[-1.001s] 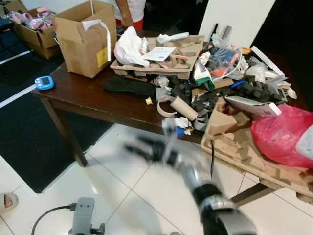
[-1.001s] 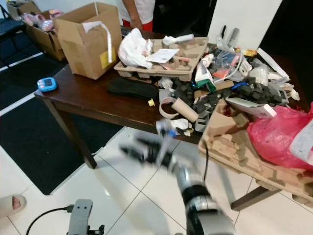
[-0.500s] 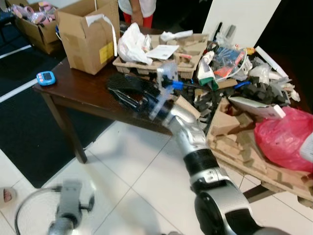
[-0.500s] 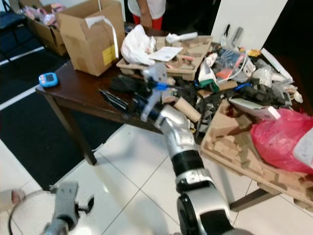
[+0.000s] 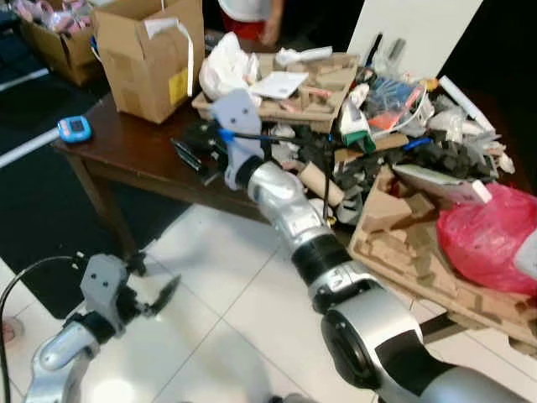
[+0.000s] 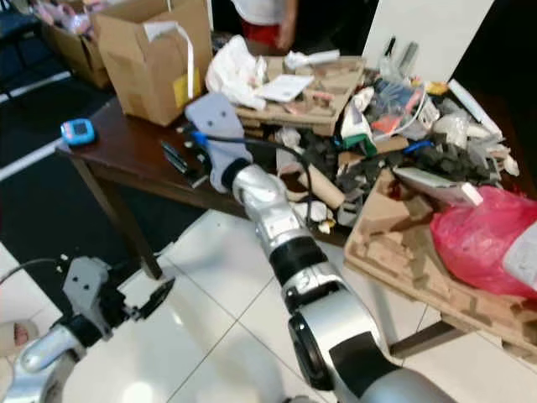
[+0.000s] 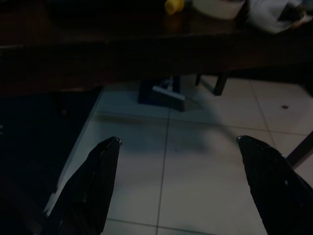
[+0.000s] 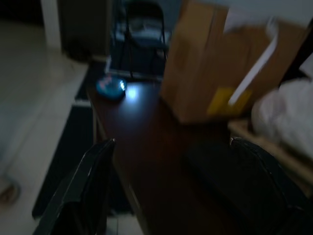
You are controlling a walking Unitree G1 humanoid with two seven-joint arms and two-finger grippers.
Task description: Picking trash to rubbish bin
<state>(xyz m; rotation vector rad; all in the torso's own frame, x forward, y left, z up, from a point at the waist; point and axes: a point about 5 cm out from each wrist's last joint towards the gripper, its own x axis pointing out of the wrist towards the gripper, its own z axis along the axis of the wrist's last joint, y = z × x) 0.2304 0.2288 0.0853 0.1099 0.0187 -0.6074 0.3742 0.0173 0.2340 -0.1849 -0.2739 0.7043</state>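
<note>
The dark wooden table point(image 5: 134, 155) is heaped with trash: a cardboard tube point(image 5: 316, 181), a white plastic bag point(image 5: 225, 69), black foam bits point(image 5: 457, 158) and a red bag point(image 5: 488, 235). A flat black shoe sole point(image 8: 222, 174) lies near the table's front. My right gripper point(image 5: 191, 151) is open and hovers well above the table just in front of that sole, with nothing between its fingers point(image 8: 83, 186). My left gripper point(image 5: 156, 284) is open down at the lower left above the white floor tiles point(image 7: 205, 171), below the table's edge.
A brown cardboard box point(image 5: 151, 54) and a small blue device point(image 5: 73, 128) stand on the table's left part. A cardboard pulp tray point(image 5: 289, 92) sits behind the sole. A person point(image 5: 250, 17) stands at the far side. A black mat point(image 5: 42, 227) covers the floor on the left.
My right arm swung up from in front of the table edge until its gripper came over the tabletop by the black sole. My left arm rose into view at the lower left.
</note>
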